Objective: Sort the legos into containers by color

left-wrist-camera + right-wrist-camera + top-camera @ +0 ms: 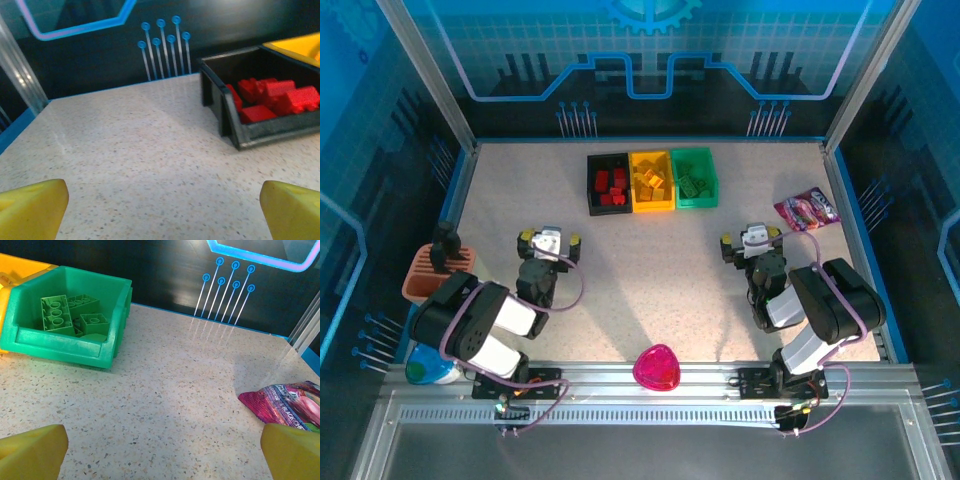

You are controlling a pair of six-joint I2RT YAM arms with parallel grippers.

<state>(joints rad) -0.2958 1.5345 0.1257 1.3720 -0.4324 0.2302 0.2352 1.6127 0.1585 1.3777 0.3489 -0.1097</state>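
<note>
- At the far middle of the speckled desk (pixel 650 270) three small rectangular bins stand touching in a row: the black plastic bin (pixel 270 132) holds red studded bricks (pixel 280 97), the yellow plastic bin (pixel 652 206) yellow bricks (pixel 650 182), and the green plastic bin (pixel 60 347) green bricks (pixel 67 315).
- I see no loose brick on the desk, so I judge the sort finished.
- My left fingers (pixel 30 205) and right fingers (pixel 30 450) are spread wide, gripping nothing, well apart from the bins.
- The risk from here is a needless reach forward. The bins look light and the desk smooth, so a nudge could slide or tip one and mix the colours.
- My right arm could also snag the glossy, crinkled purple snack packet (pixel 287 402) lying just beside it.
</note>
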